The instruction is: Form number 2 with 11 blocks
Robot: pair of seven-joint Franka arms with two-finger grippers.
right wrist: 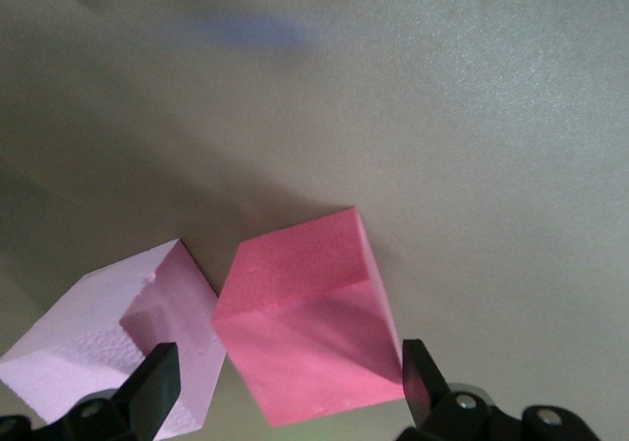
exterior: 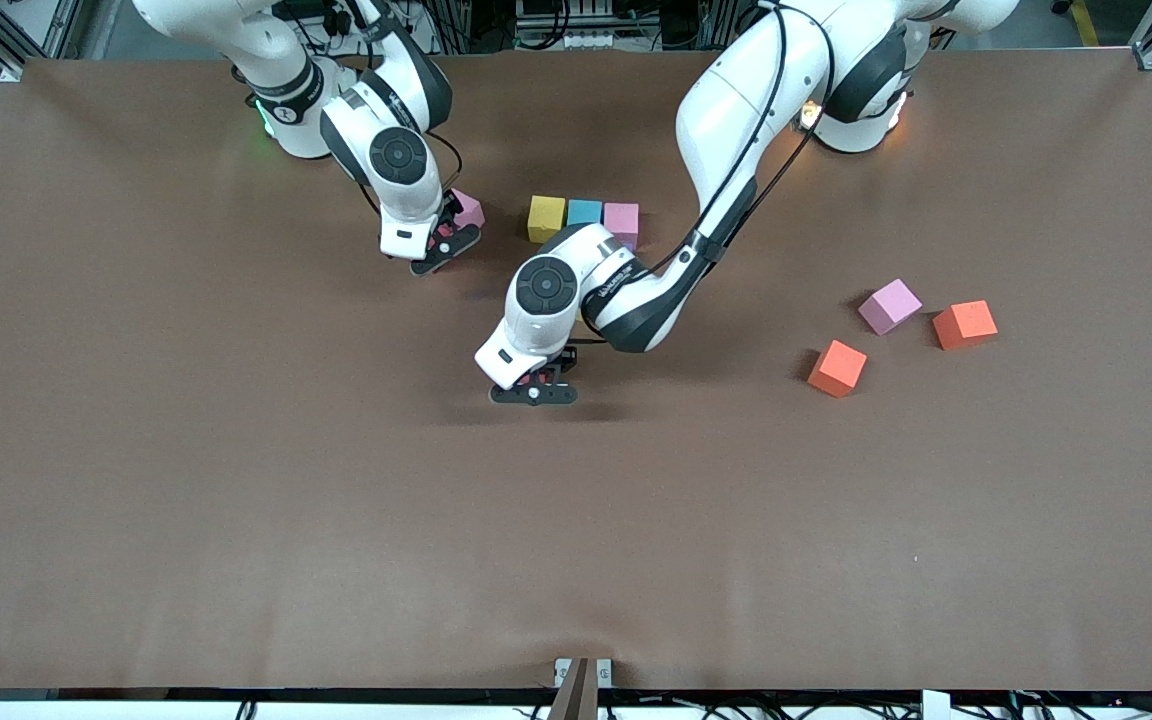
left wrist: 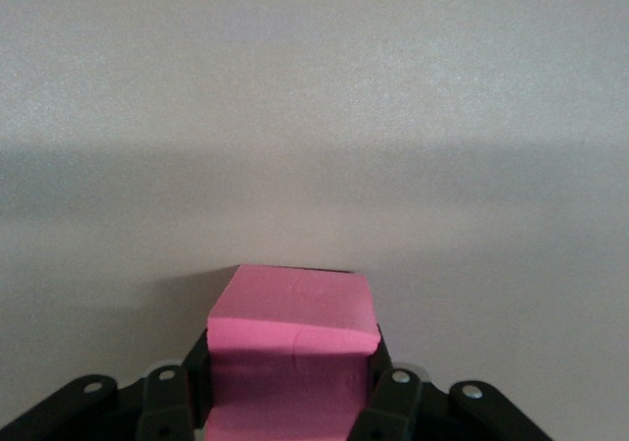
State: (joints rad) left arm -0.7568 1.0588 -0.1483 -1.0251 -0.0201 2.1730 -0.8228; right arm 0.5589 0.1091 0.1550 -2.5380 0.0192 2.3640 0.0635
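A row of three blocks stands mid-table: yellow [exterior: 546,217], sky blue [exterior: 584,211], pink [exterior: 622,222]. My left gripper [exterior: 534,388] is shut on a pink block [left wrist: 293,313], low over bare table beside that row; the hand hides most of this block in the front view. My right gripper [exterior: 443,240] is open, low over a deep pink block [exterior: 467,208] toward the right arm's end. In the right wrist view that block [right wrist: 300,323] lies tilted between the open fingers of the right gripper [right wrist: 287,374], with a pale lilac block [right wrist: 108,338] beside it.
Three loose blocks lie toward the left arm's end: a lilac one [exterior: 889,305], an orange one [exterior: 964,324] and another orange one [exterior: 837,368]. The brown table [exterior: 336,520] is bare nearer the front camera.
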